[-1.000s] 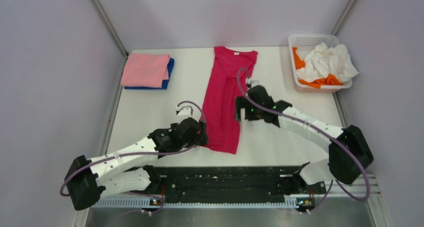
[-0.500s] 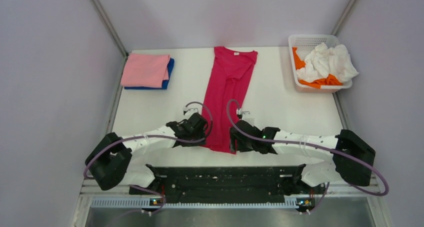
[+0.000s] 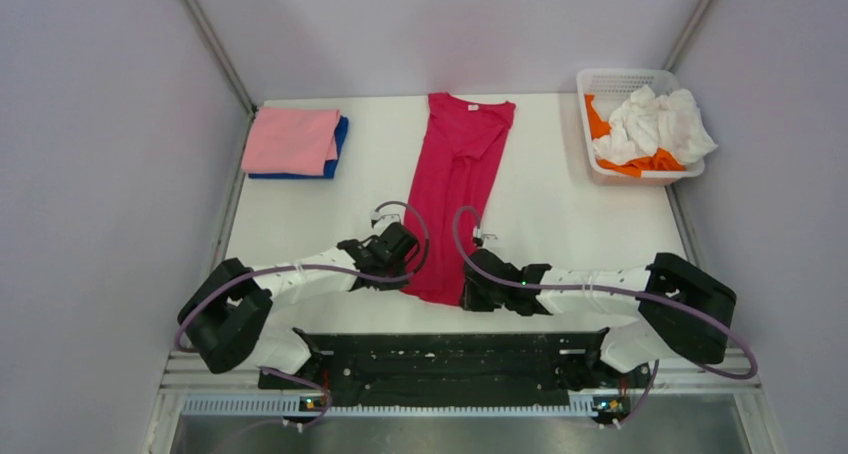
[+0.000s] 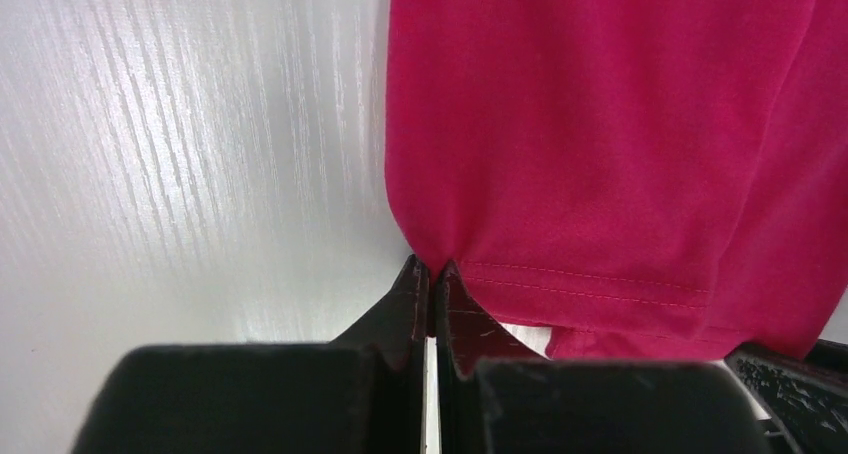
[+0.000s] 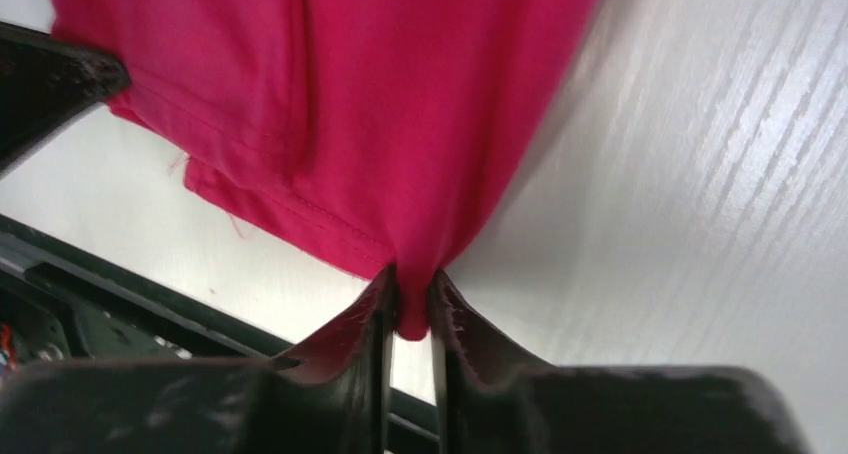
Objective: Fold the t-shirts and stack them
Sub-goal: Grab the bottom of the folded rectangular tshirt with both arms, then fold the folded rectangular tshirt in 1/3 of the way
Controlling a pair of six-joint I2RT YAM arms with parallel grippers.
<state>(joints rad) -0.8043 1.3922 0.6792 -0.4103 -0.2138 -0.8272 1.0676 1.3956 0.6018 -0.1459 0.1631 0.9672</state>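
Observation:
A crimson-red t-shirt (image 3: 455, 174) lies folded into a long strip down the middle of the white table, neck label at the far end. My left gripper (image 3: 408, 274) is shut on its near-left hem corner; the left wrist view shows the cloth (image 4: 600, 124) pinched between the gripper (image 4: 432, 266) tips. My right gripper (image 3: 465, 292) is shut on the near-right hem corner, with a nub of red cloth (image 5: 380, 94) squeezed in the gripper (image 5: 412, 279). A folded pink t-shirt (image 3: 290, 139) rests on a folded blue one (image 3: 341, 134) at the far left.
A white mesh basket (image 3: 590, 79) at the far right holds a crumpled white t-shirt (image 3: 655, 119) over an orange one (image 3: 650, 162). The black base rail (image 3: 450, 359) runs along the near table edge just on the near side of both grippers. Grey walls close in left and right.
The right arm came down from mid-shirt to the near hem. Both grippers went from open to shut on the hem corners. The left gripper came down toward the shirt.

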